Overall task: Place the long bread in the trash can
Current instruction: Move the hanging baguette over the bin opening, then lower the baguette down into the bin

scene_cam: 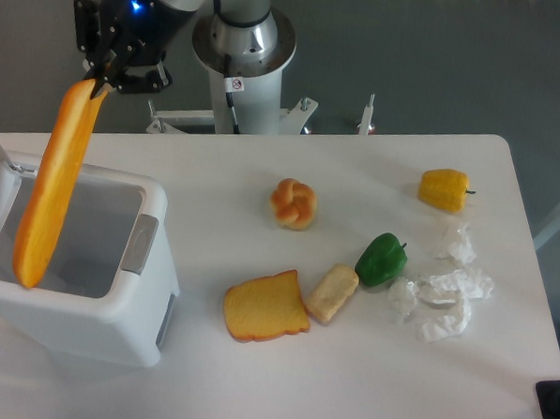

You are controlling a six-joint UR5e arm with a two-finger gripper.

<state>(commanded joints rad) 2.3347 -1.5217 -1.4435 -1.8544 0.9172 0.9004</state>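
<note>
End effector (101,72) gripping long bread (52,183), fingertips obscured

The black gripper (101,72) is showing a blue light above it. Hanging below it, the long bread (52,184) is appearing orange-yellow. Beneath, the trash can (87,298) is showing white walls, a grey latch and a grey-white interior.
</note>
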